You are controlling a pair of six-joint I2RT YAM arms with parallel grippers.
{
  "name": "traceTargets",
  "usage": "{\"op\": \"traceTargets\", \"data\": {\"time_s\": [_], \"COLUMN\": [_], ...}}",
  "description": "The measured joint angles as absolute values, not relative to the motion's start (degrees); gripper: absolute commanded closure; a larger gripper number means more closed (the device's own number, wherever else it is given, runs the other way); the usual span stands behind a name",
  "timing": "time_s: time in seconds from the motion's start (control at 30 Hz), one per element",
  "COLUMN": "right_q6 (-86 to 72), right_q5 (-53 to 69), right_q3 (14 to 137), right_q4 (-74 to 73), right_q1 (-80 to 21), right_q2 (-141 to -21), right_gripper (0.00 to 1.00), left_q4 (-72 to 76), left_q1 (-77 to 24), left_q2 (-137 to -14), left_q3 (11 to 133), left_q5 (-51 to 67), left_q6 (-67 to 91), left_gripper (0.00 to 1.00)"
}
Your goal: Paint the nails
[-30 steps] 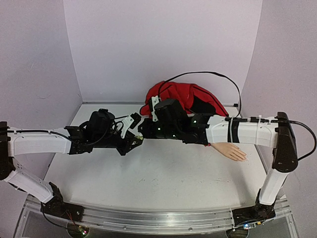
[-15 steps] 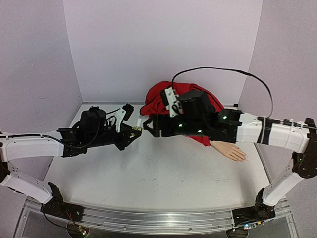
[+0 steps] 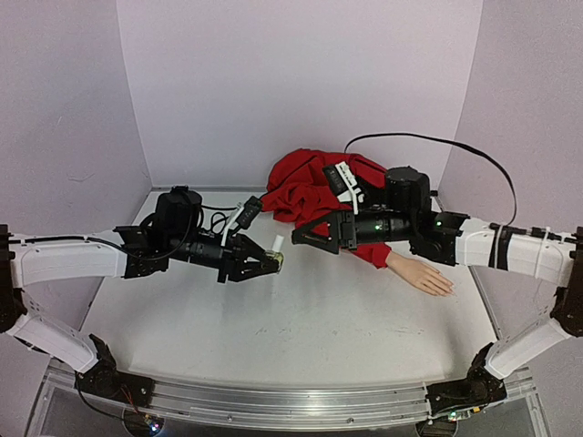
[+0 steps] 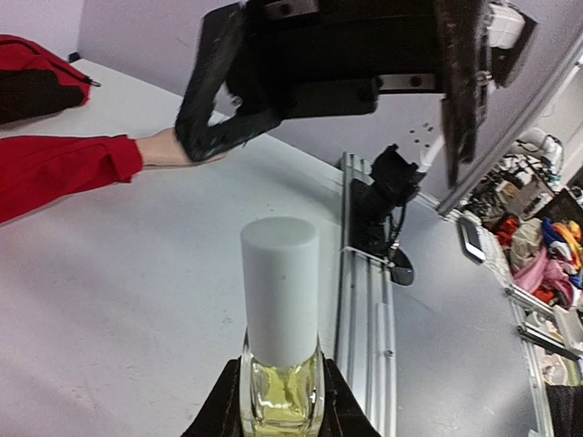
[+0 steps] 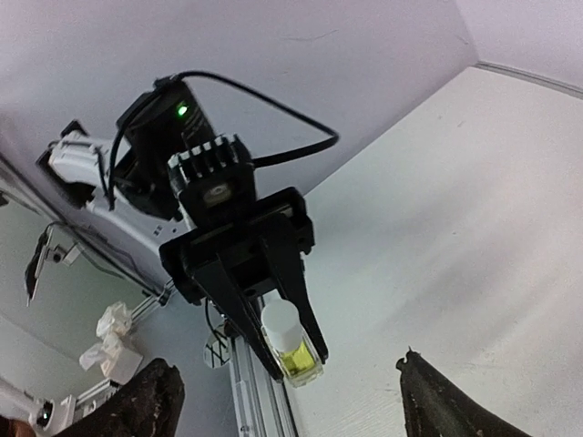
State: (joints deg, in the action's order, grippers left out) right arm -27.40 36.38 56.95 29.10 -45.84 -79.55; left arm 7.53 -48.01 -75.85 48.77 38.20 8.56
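A small clear bottle [image 3: 276,259] of yellowish liquid with a white cap [image 4: 280,296] is held off the table, my left gripper [image 3: 266,265] shut on its glass body [image 4: 281,399]. My right gripper [image 3: 305,235] hangs open just right of the bottle, facing the cap, its fingers [image 5: 137,401] spread wide and touching nothing. The pale mannequin hand [image 3: 424,276] lies flat at the right, sticking out of a red jacket sleeve [image 4: 55,168]. Its nails [image 3: 446,289] are too small to make out. In the right wrist view the bottle [image 5: 293,350] sits between the left gripper's black fingers.
The red jacket [image 3: 314,187] is heaped at the back centre against the wall. A black cable [image 3: 428,146] arcs over it to the right arm. A metal rail [image 3: 273,401] runs along the table's near edge.
My right gripper has opened and drawn back to the right, away from the bottle's cap. The left gripper has moved a little right and lower with the bottle.
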Motion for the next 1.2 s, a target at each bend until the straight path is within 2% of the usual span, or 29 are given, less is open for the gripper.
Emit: {"op": "traceTargets", "data": {"time_s": [0.13, 0.37, 0.67, 1.2], "right_q6": [-28.49, -29.58, -31.35, -32.08], "right_q5": [43.68, 48.25, 50.50, 50.78], "right_q3": [56.95, 57.39, 58.89, 60.23], "right_q4": [34.26, 38.79, 43.09, 45.10], "right_q1": [-46.13, -47.29, -48.12, -50.02], "right_q2": [-83.72, -87.57, -89.60, -92.25], "right_gripper": [0.33, 0.50, 0.59, 0.93], "left_q4": [7.53, 7.53, 7.51, 7.03], "left_q1": [-48.01, -48.12, -48.12, -48.40], "left_q2": [-76.82, -76.99, -78.30, -78.74], "left_q3": [49.63, 49.93, 50.70, 50.70], "left_q5": [45.17, 49.41, 51.00, 51.20], "left_q6": [9.13, 9.52, 9.54, 9.52], "left_gripper": [1.00, 1.00, 1.00, 1.00]}}
